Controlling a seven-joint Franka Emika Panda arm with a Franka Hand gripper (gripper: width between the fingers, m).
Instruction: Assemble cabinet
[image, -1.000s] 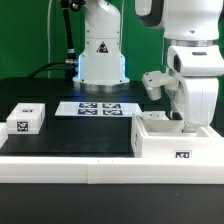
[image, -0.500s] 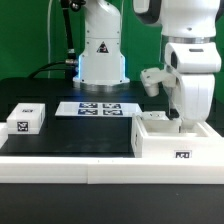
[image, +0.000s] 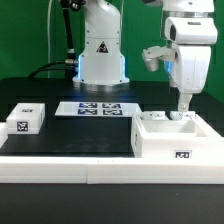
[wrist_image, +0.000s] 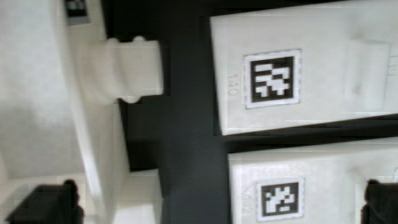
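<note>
Fingers (wrist_image: 50, 205): spread wide, nothing between them (only the wrist view shows this); gripper (image: 183, 113): poised over the cabinet (image: 170, 140), contact not discernible; cabinet: directly beneath the fingers, at the exterior view's right; tagged panels (wrist_image: 270, 82): seen in wrist view; marker board (image: 98, 108): well apart, exterior view only.

No words are legible. A triangular warning sign (image: 101, 47) marks the robot base (image: 102, 68). Black-and-white square marker tags (wrist_image: 272, 78) sit on the marker board (image: 100, 108), small white block (image: 25, 120) and cabinet (image: 160, 148).
</note>
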